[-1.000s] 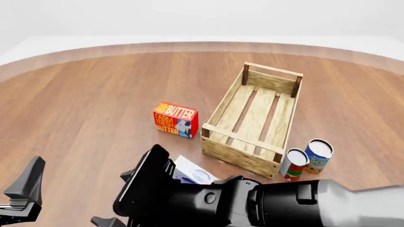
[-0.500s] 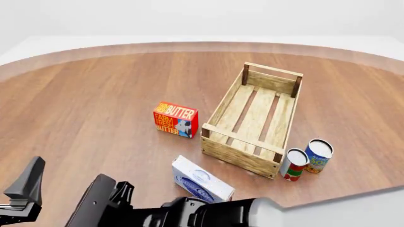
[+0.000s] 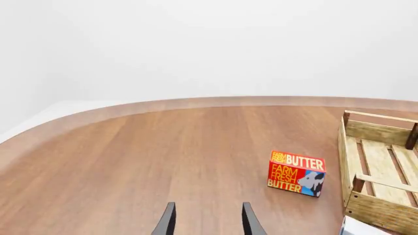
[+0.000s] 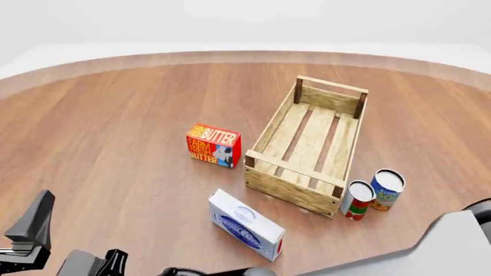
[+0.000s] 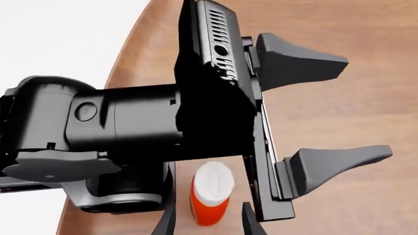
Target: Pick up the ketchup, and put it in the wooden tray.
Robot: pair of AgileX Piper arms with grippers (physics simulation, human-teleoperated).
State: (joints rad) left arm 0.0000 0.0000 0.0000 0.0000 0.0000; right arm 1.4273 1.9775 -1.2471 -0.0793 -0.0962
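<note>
The ketchup [image 5: 210, 196], a red-orange bottle with a white cap, shows only in the right wrist view, standing near the table's edge by the left arm. My right gripper [image 5: 207, 224] is open, with one fingertip on each side of the bottle and a gap at both. The front view hides the ketchup. My left gripper [image 3: 207, 226] is open and empty, and it also shows in the right wrist view [image 5: 367, 107]. One of its fingers [image 4: 34, 221] stands at the front left. The wooden tray [image 4: 265, 135] lies empty right of centre and also shows in the left wrist view [image 3: 365, 208].
A red butter box [image 4: 214, 145] stands left of the tray. A white carton [image 4: 245, 225] lies in front of the tray. A red-and-white can [image 4: 357, 199] and a blue can [image 4: 387, 188] stand at the tray's near right corner. The right arm's grey body [image 4: 449, 247] crosses the bottom edge.
The right arm has swung left and down, out of the middle of the front view, uncovering the white carton. The left gripper has not moved.
</note>
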